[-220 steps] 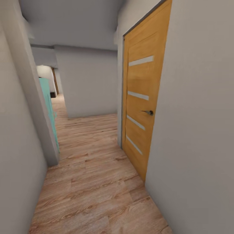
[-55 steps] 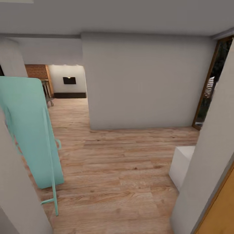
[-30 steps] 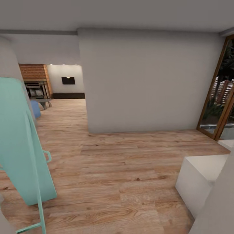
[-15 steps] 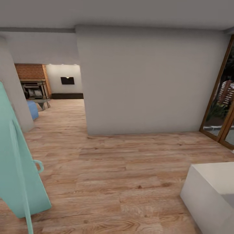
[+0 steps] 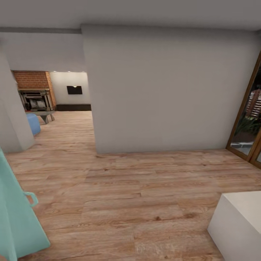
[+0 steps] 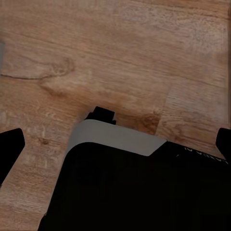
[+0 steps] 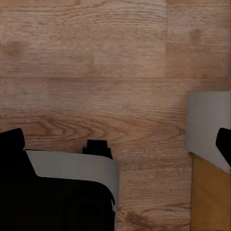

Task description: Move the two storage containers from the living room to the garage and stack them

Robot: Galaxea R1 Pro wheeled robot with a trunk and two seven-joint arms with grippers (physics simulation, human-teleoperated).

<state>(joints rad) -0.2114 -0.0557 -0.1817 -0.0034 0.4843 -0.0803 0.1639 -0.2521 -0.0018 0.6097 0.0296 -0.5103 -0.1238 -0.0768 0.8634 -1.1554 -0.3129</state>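
Transit toward the red-brick fireplace (image 5: pixel 34 80) room; containers not yet reached, whereabouts cannot be told.
Base should be steered left past the pale grey wall corner (image 5: pixel 90 108), clear of the mint-green panel (image 5: pixel 16 217); both jaws spread, nothing held.

Soft, even light, no hard shadows on the plank floor (image 5: pixel 119 195). The far room at the upper left is brighter, with small ceiling spots glowing above the white wall right of the brick fireplace (image 5: pixel 33 90). The glass door (image 5: pixel 250 127) at the right edge is dark. Lines bow toward the frame edges. Both wrist views look softly blurred, their lower parts black.
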